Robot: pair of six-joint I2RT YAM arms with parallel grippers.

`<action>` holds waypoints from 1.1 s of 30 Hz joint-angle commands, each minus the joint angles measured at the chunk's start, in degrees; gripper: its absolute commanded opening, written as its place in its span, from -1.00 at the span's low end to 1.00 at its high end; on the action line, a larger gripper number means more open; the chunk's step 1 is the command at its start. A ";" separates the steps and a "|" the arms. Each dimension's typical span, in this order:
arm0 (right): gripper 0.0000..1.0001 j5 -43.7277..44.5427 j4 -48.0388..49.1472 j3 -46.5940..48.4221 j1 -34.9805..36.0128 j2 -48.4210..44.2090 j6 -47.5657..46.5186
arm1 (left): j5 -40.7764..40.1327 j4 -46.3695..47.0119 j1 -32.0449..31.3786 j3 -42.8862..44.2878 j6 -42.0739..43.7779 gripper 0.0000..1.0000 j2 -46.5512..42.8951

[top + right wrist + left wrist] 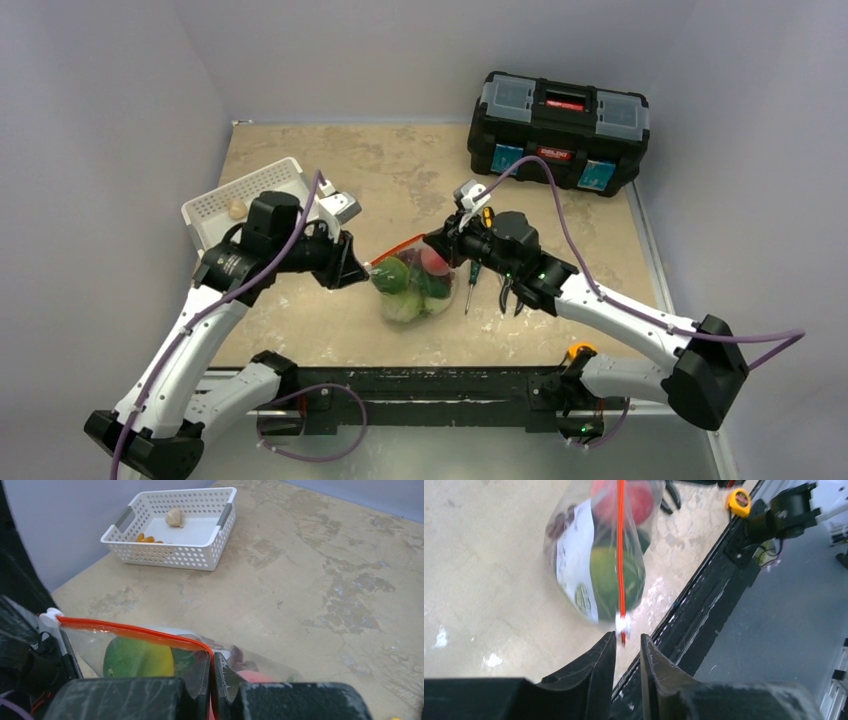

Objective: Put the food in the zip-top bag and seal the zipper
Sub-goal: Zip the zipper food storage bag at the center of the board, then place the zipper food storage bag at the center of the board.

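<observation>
Bag [442, 300], clear crinkly zip-top with toy produce [395, 277], frame centre; right end effector [211, 661] clamps orange-red zipper strip [130, 631], left end effector [626, 639] barely parted at white slider [622, 622]. Slider may slip, leaving gap.

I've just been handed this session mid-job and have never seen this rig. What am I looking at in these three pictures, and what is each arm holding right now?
Two robot arms, bolted at the table's near edge, each end in a two-finger gripper. The wide picture looks down from above and behind them; the other two come from cameras on the wrists. On the table: a white basket, a black toolbox, a screwdriver, pliers. Between the grippers is a clear bag of toy food. The right gripper is shut on the bag's orange zipper strip. The left gripper stands slightly open at the strip's other end, by the white slider.
</observation>
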 commanded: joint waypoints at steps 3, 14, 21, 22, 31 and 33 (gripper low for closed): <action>-1.00 2.40 3.06 4.84 -1.99 3.00 -0.73 | -4.91 -5.95 1.12 1.36 -1.93 -0.31 -4.16; -1.00 10.13 -0.44 15.87 -2.01 16.60 3.03 | -25.25 -2.42 1.20 4.85 -5.86 -0.06 -15.93; -0.92 15.28 -5.20 26.91 -1.99 30.15 3.26 | -25.79 -1.95 1.21 4.69 -6.45 -0.03 -20.28; -0.87 15.64 -5.99 28.33 -2.00 32.05 3.34 | -25.73 -2.03 1.21 4.62 -6.52 -0.03 -20.82; -0.14 17.85 -10.30 35.61 -2.02 40.43 0.80 | -25.09 -2.27 1.20 3.72 -7.23 -0.03 -22.89; 0.13 18.14 -10.32 35.42 -2.01 39.52 -0.04 | -24.93 -1.94 1.21 3.72 -7.23 -0.02 -23.00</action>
